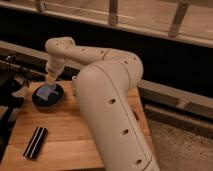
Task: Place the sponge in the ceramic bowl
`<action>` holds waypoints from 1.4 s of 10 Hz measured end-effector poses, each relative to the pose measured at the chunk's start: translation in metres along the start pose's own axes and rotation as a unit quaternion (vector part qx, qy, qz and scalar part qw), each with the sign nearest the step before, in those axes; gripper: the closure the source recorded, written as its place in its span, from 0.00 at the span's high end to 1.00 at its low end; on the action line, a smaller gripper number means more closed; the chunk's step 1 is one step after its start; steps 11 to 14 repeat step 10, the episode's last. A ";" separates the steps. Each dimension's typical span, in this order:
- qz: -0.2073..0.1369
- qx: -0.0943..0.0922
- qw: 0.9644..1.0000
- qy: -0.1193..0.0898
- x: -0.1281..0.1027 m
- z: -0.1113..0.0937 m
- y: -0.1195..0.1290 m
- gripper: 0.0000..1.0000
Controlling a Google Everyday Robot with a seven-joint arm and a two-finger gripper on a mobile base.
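Observation:
A dark ceramic bowl (pixel 36 100) sits at the far left of the wooden table. A pale blue sponge (pixel 47 92) lies inside it, tilted against the bowl's middle. My gripper (pixel 51 79) hangs straight down over the bowl at the end of the white arm, its tip right at the sponge's top edge. Whether it still touches the sponge is hidden by the wrist.
A black rectangular object (pixel 35 142) lies on the wooden table (pixel 65 130) near its front left. The bulky white arm (pixel 110 100) covers the table's right half. Dark equipment and cables (pixel 10 75) stand off the left edge, and a dark wall with a ledge runs behind.

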 end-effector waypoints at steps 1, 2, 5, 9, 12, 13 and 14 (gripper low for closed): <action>0.000 0.000 1.000 -0.001 0.000 0.000 -0.001 0.49; -0.002 -0.002 1.000 0.000 0.000 0.002 -0.004 0.57; -0.002 -0.004 1.000 0.003 0.004 0.002 -0.008 0.67; -0.004 -0.004 1.000 0.004 0.004 0.004 -0.008 0.51; -0.004 -0.003 1.000 0.004 0.004 0.003 -0.009 0.60; -0.004 -0.003 1.000 0.004 0.004 0.003 -0.009 0.60; -0.004 -0.003 1.000 0.004 0.004 0.003 -0.009 0.60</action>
